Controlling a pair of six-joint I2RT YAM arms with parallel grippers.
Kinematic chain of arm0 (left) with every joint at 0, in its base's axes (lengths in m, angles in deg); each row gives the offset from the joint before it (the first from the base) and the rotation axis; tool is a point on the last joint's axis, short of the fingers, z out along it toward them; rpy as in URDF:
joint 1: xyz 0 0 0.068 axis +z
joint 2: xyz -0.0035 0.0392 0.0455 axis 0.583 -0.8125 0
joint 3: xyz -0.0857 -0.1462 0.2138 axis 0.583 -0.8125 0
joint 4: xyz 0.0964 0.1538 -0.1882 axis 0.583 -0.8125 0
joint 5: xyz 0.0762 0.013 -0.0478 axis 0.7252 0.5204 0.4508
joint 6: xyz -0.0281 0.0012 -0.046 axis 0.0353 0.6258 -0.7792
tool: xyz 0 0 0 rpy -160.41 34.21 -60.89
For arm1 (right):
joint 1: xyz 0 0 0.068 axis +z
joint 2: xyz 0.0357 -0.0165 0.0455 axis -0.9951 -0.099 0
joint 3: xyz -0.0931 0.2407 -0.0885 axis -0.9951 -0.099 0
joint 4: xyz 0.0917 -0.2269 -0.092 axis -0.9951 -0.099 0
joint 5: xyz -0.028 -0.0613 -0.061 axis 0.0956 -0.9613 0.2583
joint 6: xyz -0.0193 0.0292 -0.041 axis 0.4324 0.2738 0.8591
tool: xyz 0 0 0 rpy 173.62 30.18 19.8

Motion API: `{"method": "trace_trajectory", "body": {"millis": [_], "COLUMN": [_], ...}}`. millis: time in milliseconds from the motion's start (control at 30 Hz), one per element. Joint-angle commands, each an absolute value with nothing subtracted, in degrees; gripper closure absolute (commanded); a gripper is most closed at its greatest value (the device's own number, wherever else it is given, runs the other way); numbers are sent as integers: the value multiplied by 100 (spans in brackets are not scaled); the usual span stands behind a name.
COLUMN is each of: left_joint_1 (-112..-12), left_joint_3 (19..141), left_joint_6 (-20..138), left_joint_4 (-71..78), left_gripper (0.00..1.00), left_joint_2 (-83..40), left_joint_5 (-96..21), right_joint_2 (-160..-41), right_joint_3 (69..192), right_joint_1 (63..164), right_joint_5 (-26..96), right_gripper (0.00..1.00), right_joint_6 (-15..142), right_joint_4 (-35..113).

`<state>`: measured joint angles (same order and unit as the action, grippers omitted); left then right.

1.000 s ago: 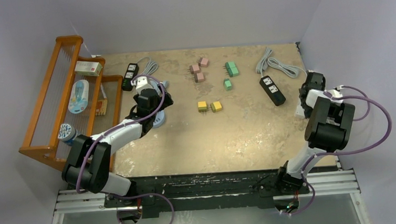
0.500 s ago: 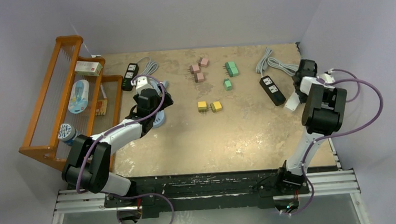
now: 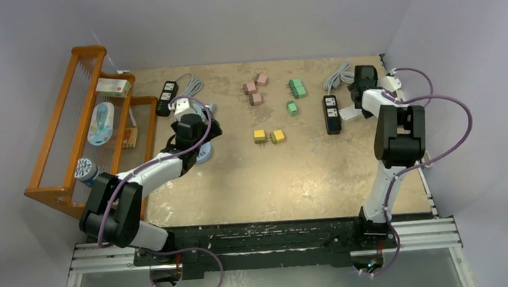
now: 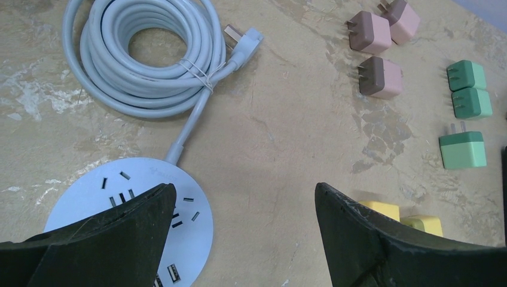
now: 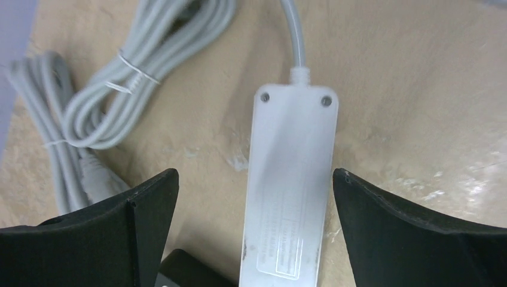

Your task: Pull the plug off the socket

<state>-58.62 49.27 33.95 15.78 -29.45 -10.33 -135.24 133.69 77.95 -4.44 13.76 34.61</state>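
A round light-blue socket (image 4: 128, 221) lies on the table with its grey cable coil (image 4: 149, 54); the slots that show hold no plug. It sits partly under the left arm in the top view (image 3: 203, 154). My left gripper (image 4: 244, 188) is open and empty just behind it, and it also shows in the top view (image 3: 204, 130). My right gripper (image 5: 254, 173) is open, its jaws on either side of a white power strip (image 5: 293, 185) lying face down. In the top view the right gripper (image 3: 358, 94) is by that strip (image 3: 350, 113) and a black power strip (image 3: 331, 114).
Loose plugs lie mid-table: pink (image 3: 254, 89), green (image 3: 296, 90), yellow (image 3: 269, 136). Grey cable coils (image 3: 340, 78) lie at the back right. Another black strip (image 3: 166, 97) lies at the back left beside a wooden rack (image 3: 68, 129).
My right arm has swung from the table's right edge towards the back and left. The black and white power strips have shifted left with it. The left arm has not moved.
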Motion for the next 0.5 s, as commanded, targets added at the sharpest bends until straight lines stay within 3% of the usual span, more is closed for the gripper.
{"method": "trace_trajectory", "body": {"millis": [0,333,467], "left_joint_1": [-5871,-5865,-5861], "left_joint_3": [5132,5382,5316], "left_joint_6": [3512,3681,3821], "left_joint_4": [1654,1408,1498], "left_gripper": [14,15,15], "left_joint_2": [-2906,-2603,-2218], "left_joint_5": [-895,-347,-60], "right_joint_2": [-12505,-10647,-9851], "right_joint_3": [13390,12263,11198], "right_joint_1": [7735,8436,8815], "right_joint_5": [-1239,-2109,-1581], "right_gripper": [1,1,1], "right_joint_6": [1908,3323,4034], "right_joint_4": [3707,4771,6024]}}
